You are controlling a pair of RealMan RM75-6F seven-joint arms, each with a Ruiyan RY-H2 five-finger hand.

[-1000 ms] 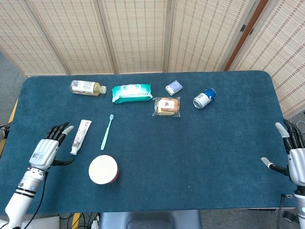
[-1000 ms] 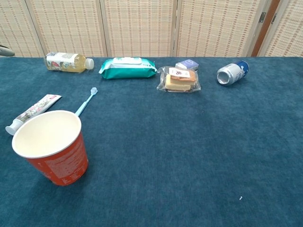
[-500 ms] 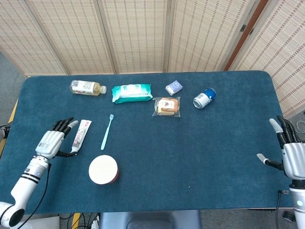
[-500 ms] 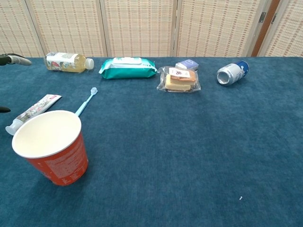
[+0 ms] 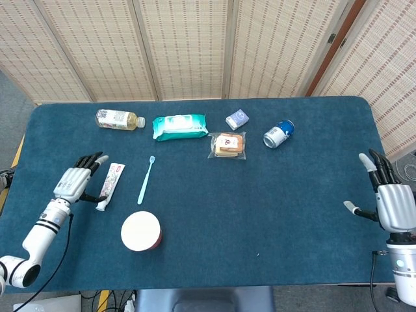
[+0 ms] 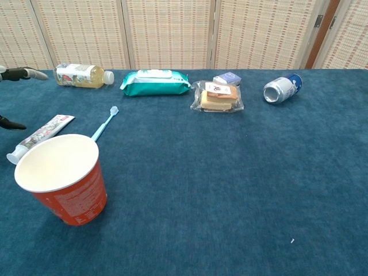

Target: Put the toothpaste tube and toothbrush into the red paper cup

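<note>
I have the left hand (image 5: pixel 73 184) low over the blue table (image 5: pixel 273 195), at its left side, with the fingers spread apart and holding nothing. The fingertips are just beside the toothpaste tube (image 5: pixel 110 186), on its left; I cannot tell if the thumb touches the tube near the cap. In the chest view only the tips of this hand show at the left edge.

The toothpaste tube lies flat, its cap toward the front edge of the table. The toothbrush (image 5: pixel 145 180) lies flat just to the right of it, almost parallel, with the bristle head pointing to the far side. The two are apart from each other. The red paper cup (image 5: pixel 141 231) stands upright in front of them, near the front edge, and in the chest view I see that it has nothing inside (image 6: pixel 62 175).

My right hand (image 5: pixel 392 203) is at the right edge of the table, well apart from all the objects. Its fingers are open and straight, the thumb is out to the side, and it holds nothing.

Along the far side lie a drink bottle (image 5: pixel 119 119), a green pack of wipes (image 5: pixel 180 127), a small box (image 5: pixel 237 119), a wrapped snack (image 5: pixel 228 145) and a can (image 5: pixel 279 134) on its side.
</note>
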